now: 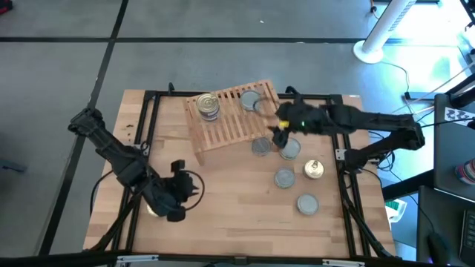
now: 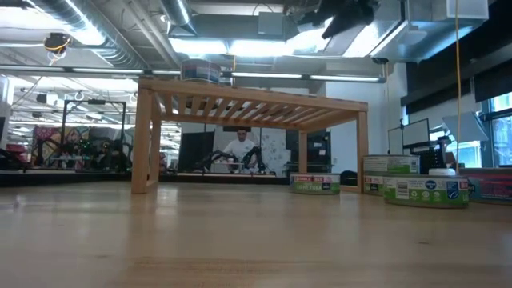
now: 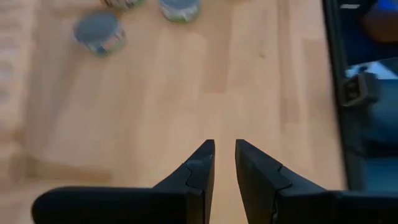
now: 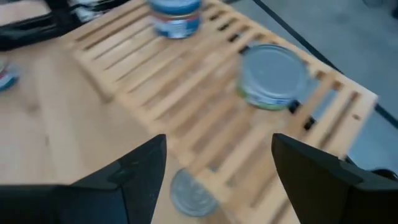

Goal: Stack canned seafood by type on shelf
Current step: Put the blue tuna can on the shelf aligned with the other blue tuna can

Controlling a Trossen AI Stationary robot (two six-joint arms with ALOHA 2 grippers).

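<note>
Basically, five tins sit loose on the table (image 1: 223, 200) between the shelf (image 1: 236, 119) and the right edge: four silver-grey tops (image 1: 285, 179), one gold top (image 1: 314, 170). Shelf is light slatted wood, angled, carrying a small stack (image 1: 208, 106) at one end and a single grey tin (image 4: 272, 77) near the other. Labels green and white, text unreadable. Right gripper (image 4: 217, 168) hangs wide open and empty over the shelf edge. Left gripper (image 3: 224, 163) is nearly closed, empty, moving over bare wood well apart from the tins.
</note>
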